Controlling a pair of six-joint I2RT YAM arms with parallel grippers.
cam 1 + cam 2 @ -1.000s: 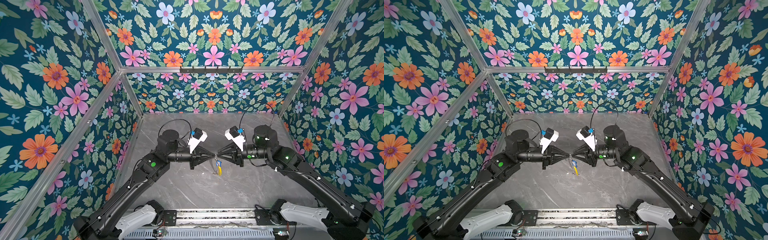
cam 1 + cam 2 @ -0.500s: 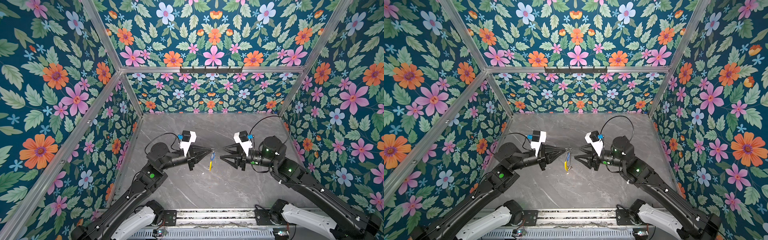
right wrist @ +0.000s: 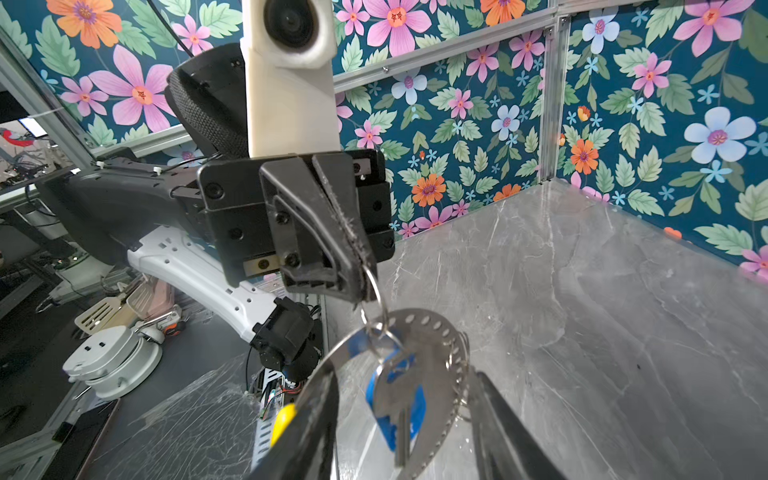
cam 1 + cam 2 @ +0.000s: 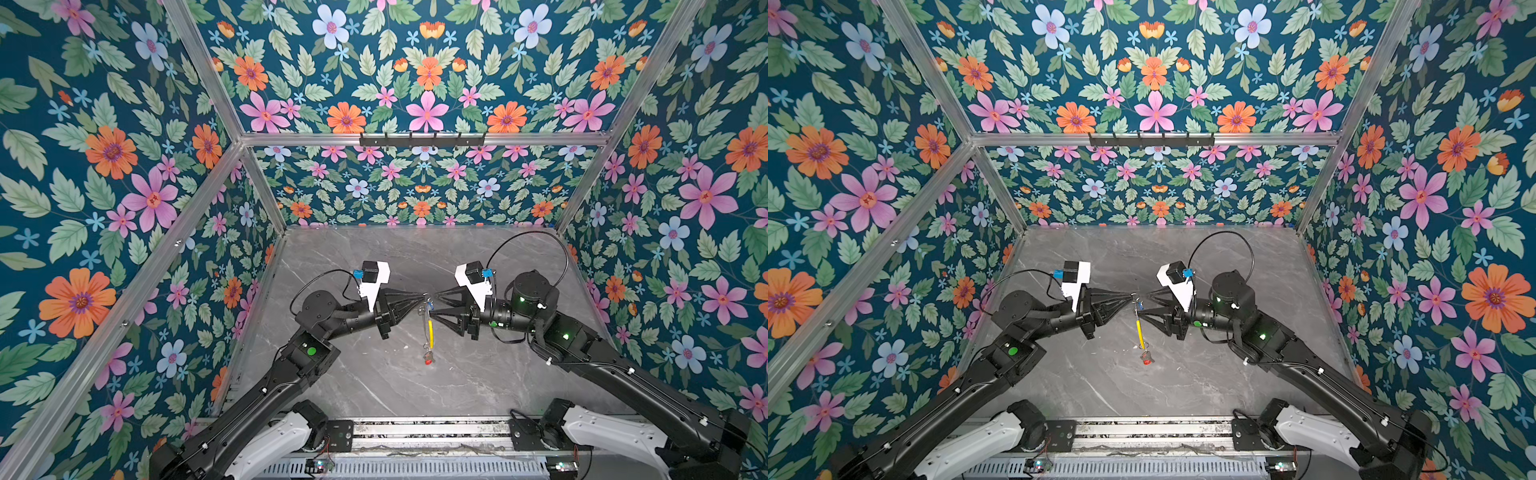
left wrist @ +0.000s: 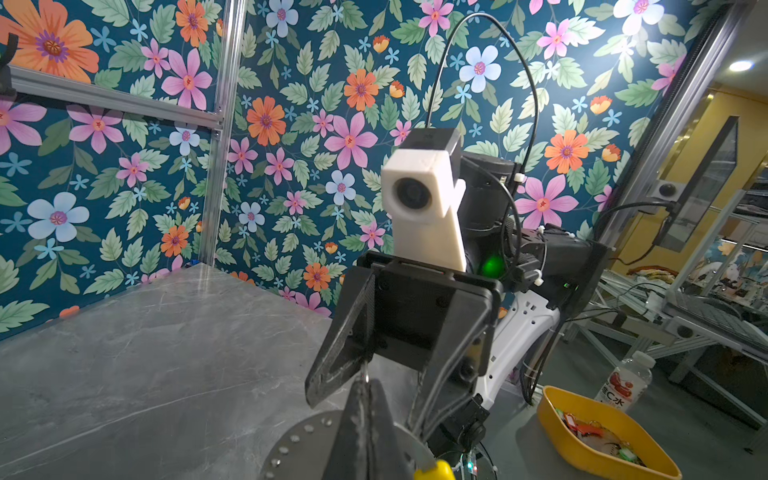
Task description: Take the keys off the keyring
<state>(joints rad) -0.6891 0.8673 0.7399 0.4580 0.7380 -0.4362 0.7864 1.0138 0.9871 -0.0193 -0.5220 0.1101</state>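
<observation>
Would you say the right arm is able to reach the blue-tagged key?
Probably yes: the right gripper is open, fingers either side of the blue-tagged key, which hangs from a small ring in the left gripper.

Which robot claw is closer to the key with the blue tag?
Right. The right gripper is open, its fingers on either side of the blue-tag key. The left gripper is shut on a small ring above it, and the key hangs below.
</observation>
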